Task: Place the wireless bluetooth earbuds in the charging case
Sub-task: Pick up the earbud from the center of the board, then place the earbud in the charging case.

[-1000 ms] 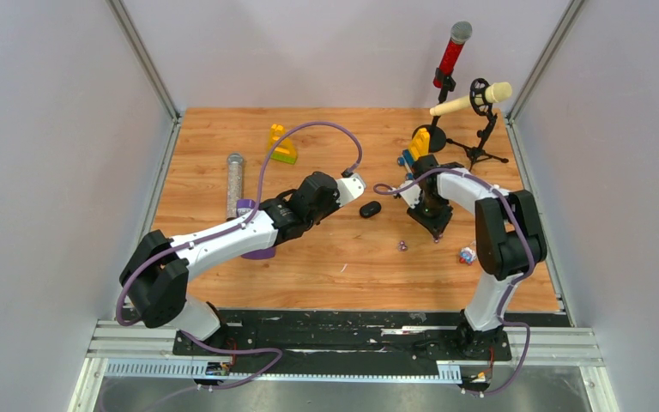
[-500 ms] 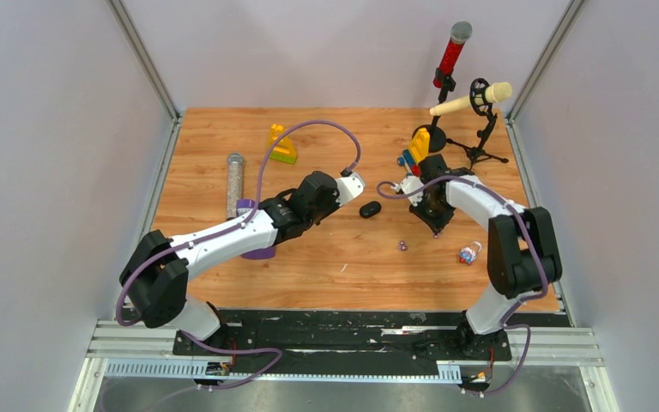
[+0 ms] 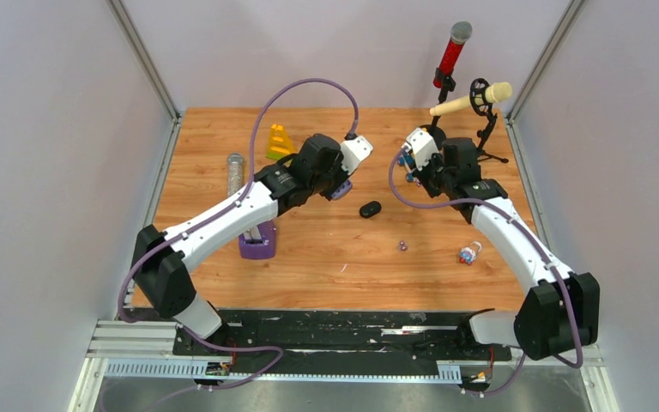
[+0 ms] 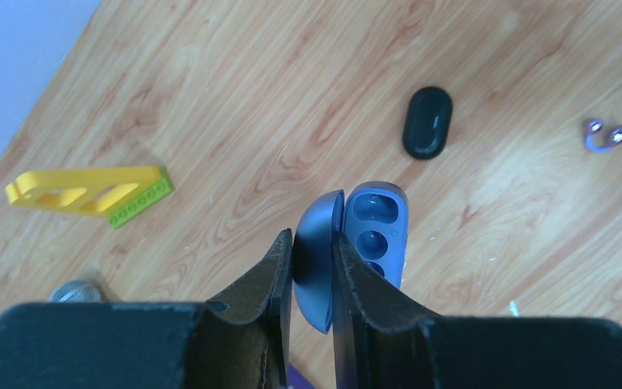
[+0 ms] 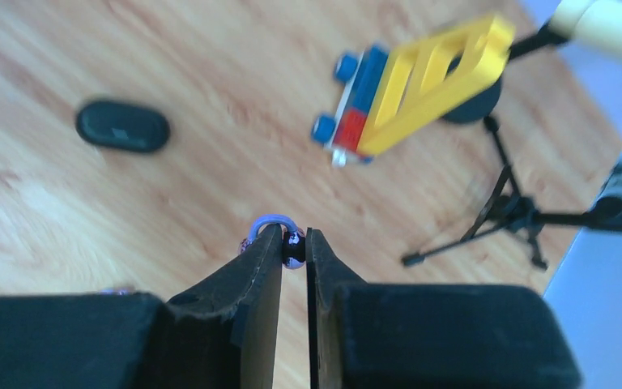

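My left gripper (image 4: 313,235) is shut on the lid of an open blue-purple charging case (image 4: 377,223), held above the table with its empty sockets showing. In the top view the case (image 3: 340,189) hangs under the left gripper (image 3: 343,176). My right gripper (image 5: 294,235) is shut on a small earbud (image 5: 293,248), a black bead with a purple hook, and is raised at the far right (image 3: 414,172). Another purple earbud (image 3: 402,245) (image 4: 605,135) lies on the wood. A shut black case (image 3: 370,209) (image 4: 428,121) (image 5: 123,126) lies between the grippers.
A yellow brick piece (image 3: 280,142) and a clear tube (image 3: 235,172) lie far left, a purple stand (image 3: 257,245) near left. A yellow-and-blue toy (image 5: 409,93), a tripod (image 5: 502,211) and two microphones (image 3: 451,51) stand far right. A small keychain figure lies near right.
Both arms have risen and swung toward the far side. The left one carries the open case up, the right one has lifted away from the table with the earbud.
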